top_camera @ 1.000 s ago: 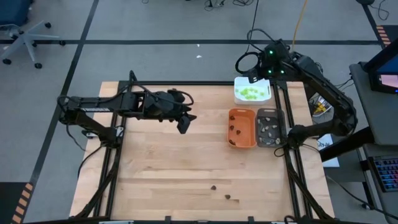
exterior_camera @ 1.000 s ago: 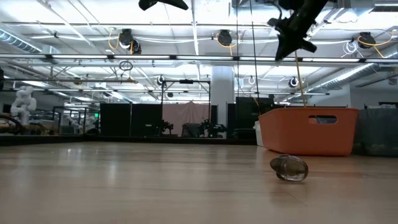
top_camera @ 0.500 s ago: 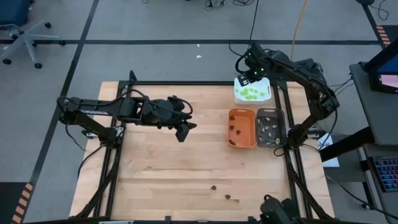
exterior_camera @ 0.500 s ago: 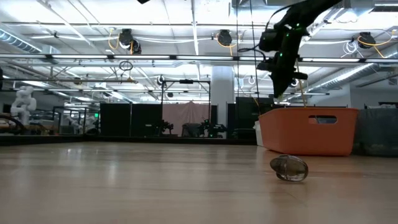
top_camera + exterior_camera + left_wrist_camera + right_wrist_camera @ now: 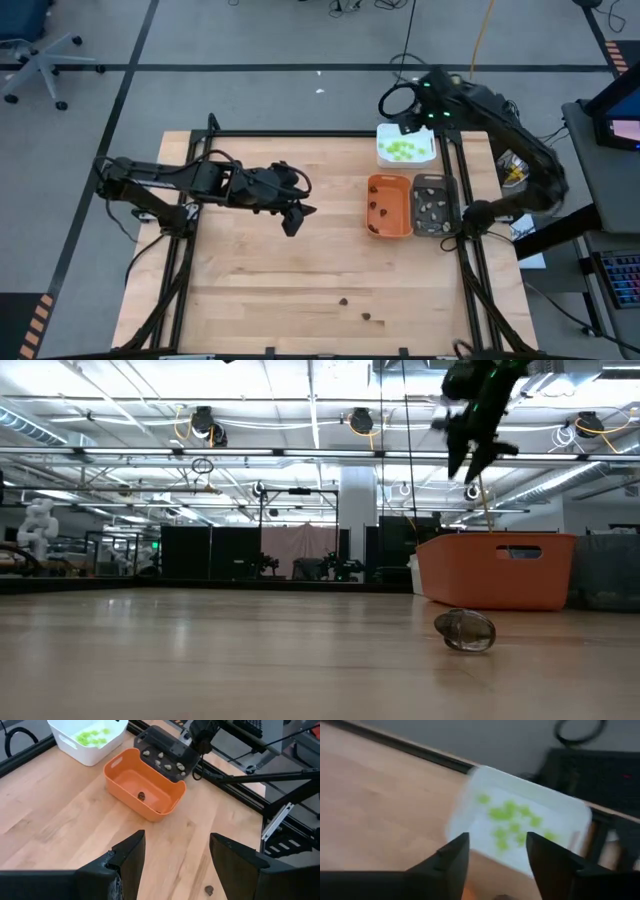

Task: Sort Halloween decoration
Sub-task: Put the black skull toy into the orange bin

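Observation:
The Halloween decoration shows as tiny pieces. Lime-green ones lie in the white tray (image 5: 405, 148), dark brown ones in the orange tray (image 5: 388, 205), and pale ones in the grey tray (image 5: 433, 205). Two dark brown pieces (image 5: 343, 300) (image 5: 368, 318) lie on the table near its front edge; the low view shows one piece (image 5: 466, 630) close up. My right gripper (image 5: 475, 455) hangs open above the white tray (image 5: 520, 827), with nothing between its fingers. My left gripper (image 5: 292, 222) hovers open over the table's middle, left of the orange tray (image 5: 142, 790).
The three trays stand together at the table's far right. A black frame (image 5: 455, 180) runs along the table's edges. Bare wood lies between the left gripper and the two loose pieces. One of these loose pieces (image 5: 209, 890) shows in the left wrist view.
My right gripper has dipped toward the white tray, opened, and come up again above it. My left gripper has drifted toward the table's near edge, still open.

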Available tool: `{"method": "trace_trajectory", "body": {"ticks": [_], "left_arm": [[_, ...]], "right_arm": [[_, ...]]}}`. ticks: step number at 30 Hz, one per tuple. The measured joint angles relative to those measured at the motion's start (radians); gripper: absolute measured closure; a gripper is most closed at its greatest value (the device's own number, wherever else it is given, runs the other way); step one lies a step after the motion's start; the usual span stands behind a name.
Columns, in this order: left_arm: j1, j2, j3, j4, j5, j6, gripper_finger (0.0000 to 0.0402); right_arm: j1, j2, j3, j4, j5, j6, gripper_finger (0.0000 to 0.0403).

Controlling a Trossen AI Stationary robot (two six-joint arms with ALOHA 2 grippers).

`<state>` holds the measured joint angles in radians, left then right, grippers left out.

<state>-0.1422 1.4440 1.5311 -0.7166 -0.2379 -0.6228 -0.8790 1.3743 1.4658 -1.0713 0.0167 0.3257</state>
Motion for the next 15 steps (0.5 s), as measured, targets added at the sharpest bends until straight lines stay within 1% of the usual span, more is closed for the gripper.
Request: {"method": "trace_trajectory", "body": {"ticks": [3, 9, 11, 13, 15], "left_arm": [[-0.015, 0.01, 0.0, -0.008, -0.001, 0.0, 0.018], [-0.058, 0.033, 0.0, -0.003, 0.003, 0.012, 0.018], [-0.076, 0.047, 0.0, 0.012, 0.004, 0.028, 0.018], [-0.1, 0.055, 0.0, 0.0, 0.007, 0.034, 0.018], [-0.12, 0.076, 0.001, 0.028, 0.007, 0.035, 0.018]], "right_arm": [[0.051, -0.124, 0.0, 0.002, -0.051, 0.062, 0.0201], [0.239, -0.339, 0.0, -0.018, -0.034, 0.198, 0.0193], [0.31, -0.391, 0.0, -0.027, -0.015, 0.247, 0.0193], [0.376, -0.428, 0.0, -0.033, -0.014, 0.284, 0.0193], [0.438, -0.455, 0.0, -0.047, -0.014, 0.311, 0.0193]]}}
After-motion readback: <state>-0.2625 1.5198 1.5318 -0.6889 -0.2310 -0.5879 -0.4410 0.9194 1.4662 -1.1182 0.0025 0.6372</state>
